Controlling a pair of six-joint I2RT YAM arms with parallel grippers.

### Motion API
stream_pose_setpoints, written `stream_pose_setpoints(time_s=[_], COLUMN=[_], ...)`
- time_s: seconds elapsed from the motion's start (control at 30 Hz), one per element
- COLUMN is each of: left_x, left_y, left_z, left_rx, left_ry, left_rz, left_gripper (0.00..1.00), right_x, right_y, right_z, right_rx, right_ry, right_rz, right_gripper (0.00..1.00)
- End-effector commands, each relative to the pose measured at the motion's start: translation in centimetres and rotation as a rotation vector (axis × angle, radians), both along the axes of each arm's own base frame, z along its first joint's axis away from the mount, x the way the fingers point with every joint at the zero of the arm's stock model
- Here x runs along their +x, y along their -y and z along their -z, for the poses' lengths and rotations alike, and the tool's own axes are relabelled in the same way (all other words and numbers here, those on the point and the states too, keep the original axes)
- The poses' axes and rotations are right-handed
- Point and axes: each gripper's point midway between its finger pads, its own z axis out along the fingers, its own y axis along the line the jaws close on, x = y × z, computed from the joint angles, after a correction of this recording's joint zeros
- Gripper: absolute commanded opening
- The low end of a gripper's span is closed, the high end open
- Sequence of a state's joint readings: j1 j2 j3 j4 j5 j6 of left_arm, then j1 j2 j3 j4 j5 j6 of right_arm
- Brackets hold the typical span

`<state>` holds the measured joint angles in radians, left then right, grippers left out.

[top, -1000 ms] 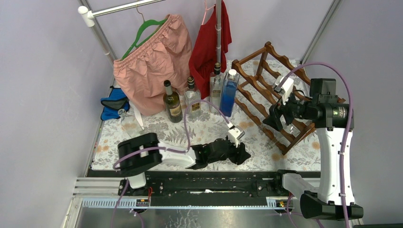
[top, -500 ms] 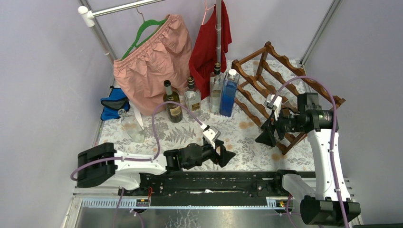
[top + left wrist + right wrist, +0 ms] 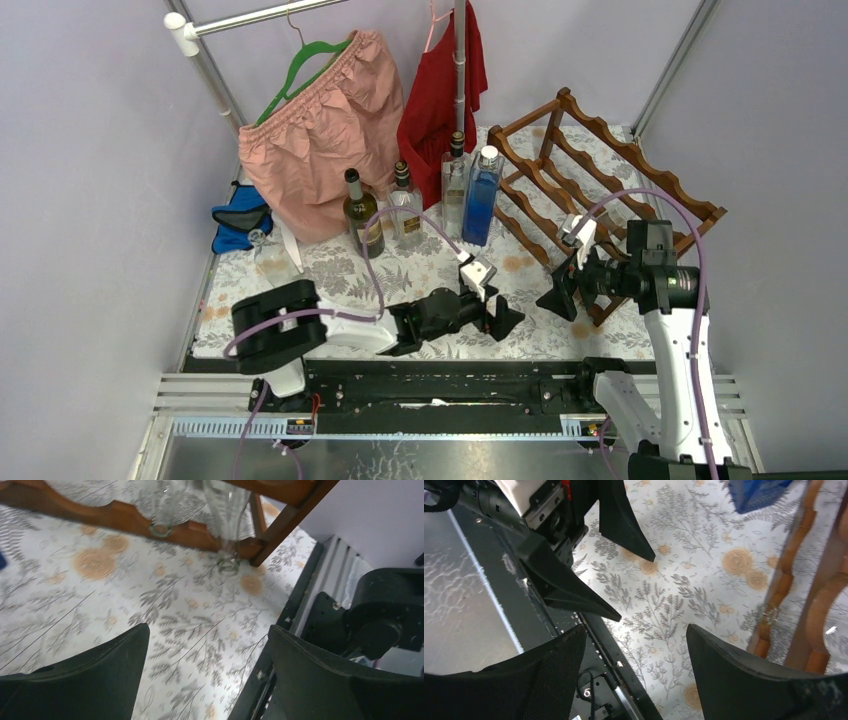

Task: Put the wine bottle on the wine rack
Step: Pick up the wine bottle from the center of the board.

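Top external view: the wine rack stands at the back right of the floral-clothed table, tilted across the corner. I cannot make out from above whether anything lies in its tiers. Four bottles stand upright in a loose row to its left: a dark wine bottle, a short clear bottle, a tall clear bottle and a blue bottle nearest the rack. None of them is touched. The left gripper lies low over the cloth near the front edge, and the right gripper hangs just in front of the rack's near corner. The two point toward each other and stand apart.

Left wrist view: the rack's bottom rail crosses the top of the frame. Two clear glass necks poke out over it, so the lowest tier holds glass bottles. The left gripper has its jaws spread wide, with only patterned cloth between them.

Right wrist view: the right gripper is also spread well apart and grips nothing. Beyond it the left gripper's two dark fingers gape over the cloth. The blue bottle's base shows at the top, and the rack's scalloped rails run down the right side.
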<state>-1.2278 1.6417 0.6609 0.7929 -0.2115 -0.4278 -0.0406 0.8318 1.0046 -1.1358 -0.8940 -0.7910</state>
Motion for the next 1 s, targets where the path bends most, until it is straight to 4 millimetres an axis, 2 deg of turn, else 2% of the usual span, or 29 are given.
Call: stream_pose_setpoints(time_s=[0.0, 0.07, 0.17, 0.27, 0.33, 0.53, 0.67, 0.97], left_x=[1.1, 2.1, 3.6, 5.2, 6.2, 8.6, 9.7, 11.2], left_y=[3.4, 4.3, 5.4, 6.3, 6.8, 8.6, 8.8, 9.8], left_z=[-2.9, -2.7, -1.8, -0.1, 0.7, 2.9, 4.1, 5.9], left_rx=[-0.208, -0.271, -0.333, -0.349, -0.362, -0.313, -0.344, -0.410], left_ry=[-0.063, -0.137, -0.205, -0.246, -0.258, -0.271, -0.323, -0.420], left_rz=[0.074, 0.084, 0.043, -0.033, -0.077, -0.147, -0.179, -0.229], left_gripper=[0.92, 0.87, 0.86, 0.86, 0.84, 0.78, 0.74, 0.75], right_x=[1.9, 2.4, 3.6, 4.5, 4.9, 4.9, 4.7, 4.5], right_y=[0.8, 1.0, 1.1, 0.8, 0.4, 0.3, 0.3, 0.1], right_z=[-1.0, -2.0, -4.7, -7.0, -7.8, -7.3, -7.2, -7.1], right_rx=[-0.025, -0.025, -0.021, 0.018, 0.062, 0.071, 0.074, 0.077], right_ry=[0.102, 0.141, 0.207, 0.241, 0.256, 0.242, 0.247, 0.245], right_rz=[0.107, 0.126, 0.149, 0.170, 0.178, 0.184, 0.181, 0.165], right_gripper=[0.80, 0.79, 0.77, 0.76, 0.76, 0.76, 0.77, 0.77])
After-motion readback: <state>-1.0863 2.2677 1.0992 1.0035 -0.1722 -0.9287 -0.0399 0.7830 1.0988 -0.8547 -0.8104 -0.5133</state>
